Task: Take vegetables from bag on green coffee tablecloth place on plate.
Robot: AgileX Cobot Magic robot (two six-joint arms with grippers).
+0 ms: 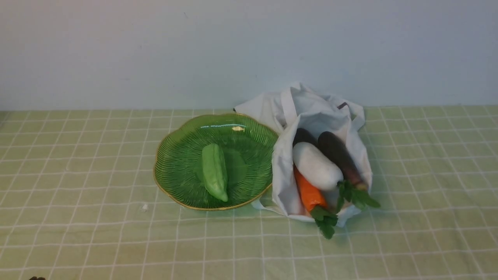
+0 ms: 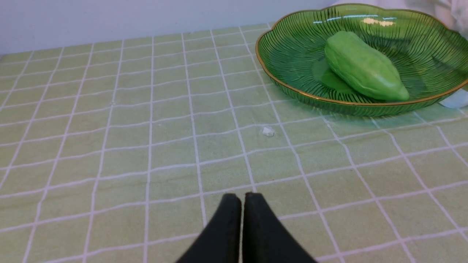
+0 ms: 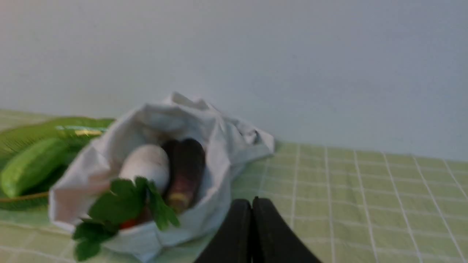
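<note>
The green glass plate [image 1: 175, 171] holds the light green gourd [image 1: 214, 171]; both also show in the left wrist view, the plate [image 2: 292, 47] and gourd [image 2: 363, 70]. The white bag [image 1: 284, 116] lies open to its right with the white radish [image 1: 316, 165], orange carrot [image 1: 308, 193] and dark purple eggplant [image 1: 339, 155] inside. My left gripper [image 2: 242, 197] is shut and empty over the tablecloth [image 2: 146, 128], well short of the plate. My right gripper [image 3: 251, 201] is shut and empty, well short of the bag [image 3: 219, 146]. Neither gripper shows in the front view.
A small white scrap [image 1: 144, 207] lies on the tablecloth [image 1: 78, 194] in front of the plate; it also shows in the left wrist view [image 2: 268, 131]. A plain grey wall [image 1: 249, 50] stands behind the table.
</note>
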